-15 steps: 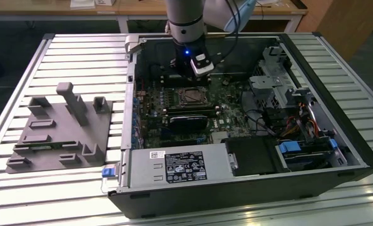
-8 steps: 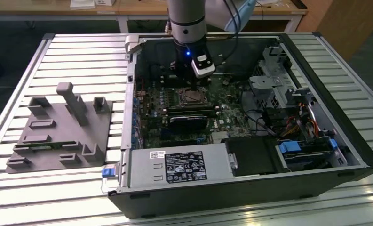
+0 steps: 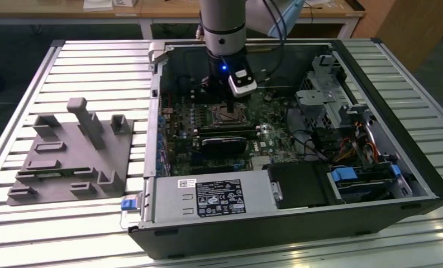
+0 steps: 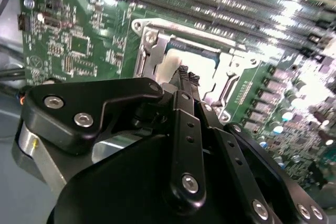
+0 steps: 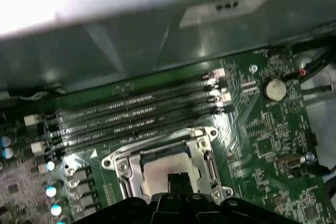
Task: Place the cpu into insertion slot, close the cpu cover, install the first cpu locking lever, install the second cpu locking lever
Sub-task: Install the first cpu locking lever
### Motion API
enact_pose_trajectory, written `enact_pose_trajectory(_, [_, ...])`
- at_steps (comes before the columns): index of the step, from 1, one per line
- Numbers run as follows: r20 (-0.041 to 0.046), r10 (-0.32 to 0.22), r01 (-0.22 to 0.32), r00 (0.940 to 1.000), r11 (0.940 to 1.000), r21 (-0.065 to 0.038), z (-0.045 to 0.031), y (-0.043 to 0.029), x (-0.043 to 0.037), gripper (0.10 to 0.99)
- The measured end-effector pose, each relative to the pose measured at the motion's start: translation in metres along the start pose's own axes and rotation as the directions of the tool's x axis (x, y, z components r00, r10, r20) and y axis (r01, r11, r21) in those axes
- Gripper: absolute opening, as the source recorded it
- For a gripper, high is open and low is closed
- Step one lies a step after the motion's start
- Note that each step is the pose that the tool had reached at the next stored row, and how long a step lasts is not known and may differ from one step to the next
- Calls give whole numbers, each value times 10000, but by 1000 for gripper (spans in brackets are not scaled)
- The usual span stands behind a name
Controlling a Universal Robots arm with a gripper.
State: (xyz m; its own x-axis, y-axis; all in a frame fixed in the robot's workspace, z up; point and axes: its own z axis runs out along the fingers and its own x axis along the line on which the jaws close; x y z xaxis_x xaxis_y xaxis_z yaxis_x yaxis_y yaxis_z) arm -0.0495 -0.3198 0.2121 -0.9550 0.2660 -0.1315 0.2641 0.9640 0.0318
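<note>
Open computer case lies on a slatted metal surface, with a grey fixture block beside it toward the exterior view's left. The arm reaches down into the case, and the claw hangs right over the insertion slot on the green motherboard. In both wrist views the cpu already sits in the slot, silver top showing, framed by the metal rim. The cpu cover looks to lie down around the chip, but hard to be sure of that. Claw fingertips are drawn together, narrow gap at most, holding nothing, tips just above the chip; contact cannot be told. Memory slots run alongside the socket, and a round coin battery sits well apart from it. A long black card lies near the socket in the exterior view. Locking levers not clearly made out.
</note>
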Motion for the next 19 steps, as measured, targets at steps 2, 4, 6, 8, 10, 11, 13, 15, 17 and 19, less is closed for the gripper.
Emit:
enact_pose_trajectory(2, [-38, -2, 2, 10000, 10000, 34, 1, -33, -10, 106])
enact_pose_trajectory(4, [-79, -4, 4, 10000, 10000, 65, 2, -65, -20, 106])
enact_pose_trajectory(6, [-138, -6, 7, 9999, 9999, 100, 3, -93, -30, 106])
enact_pose_trajectory(8, [-191, -8, 11, 9998, 9999, 142, 6, -99, -33, 106])
enact_pose_trajectory(10, [-192, -7, 10, 9998, 9999, 143, 5, -99, -32, 106])
enact_pose_trajectory(11, [-193, -8, 11, 9998, 9999, 144, 5, -99, -32, 106])
enact_pose_trajectory(13, [-193, -8, 11, 9998, 9999, 144, 5, -99, -33, 106])
enact_pose_trajectory(15, [-193, -8, 11, 9998, 9999, 146, -6, -100, -34, 106])
enact_pose_trajectory(17, [-193, -8, 11, 9998, 9999, 144, -42, -98, -39, 106])
enact_pose_trajectory(19, [-192, -8, 10, 9998, 9999, 142, -95, -96, -46, 106])
